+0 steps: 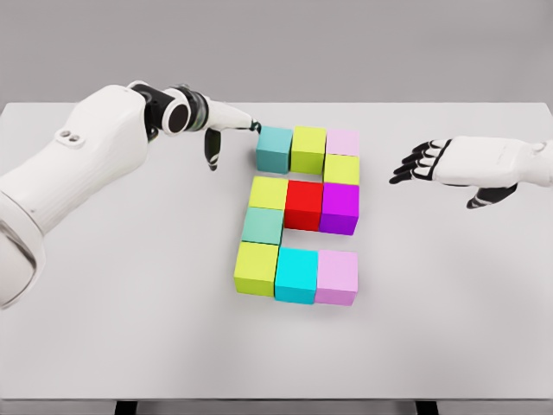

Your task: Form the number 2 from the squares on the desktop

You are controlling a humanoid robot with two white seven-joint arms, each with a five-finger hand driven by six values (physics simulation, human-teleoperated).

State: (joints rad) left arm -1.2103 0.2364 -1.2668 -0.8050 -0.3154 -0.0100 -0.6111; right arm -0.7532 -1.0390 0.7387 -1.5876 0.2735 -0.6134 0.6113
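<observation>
Entering from the left edge, the left arm crosses the upper left of the frame above the white table. The left hand sits at upper centre-left with its fingers loosely spread and holding nothing; one fingertip reaches the upper left edge of the teal block, touching it or just short of it, which cannot be told.

The blocks lie in the centre of the frame, packed edge to edge in the shape of a 2.
Top row, left to right: teal block, olive block, pale pink block.
Below the pale pink block: yellow-green block.
Middle row, left to right: yellow block, red block, magenta block.
Below the yellow block: sea-green block.
Bottom row, left to right: lime block, cyan block, lilac block.

At the right of the frame, the right hand hovers level with the upper rows, well apart from the blocks. Its dark fingers are spread and point left, the thumb hangs below, and it holds nothing. Its arm exits at the right edge.
</observation>
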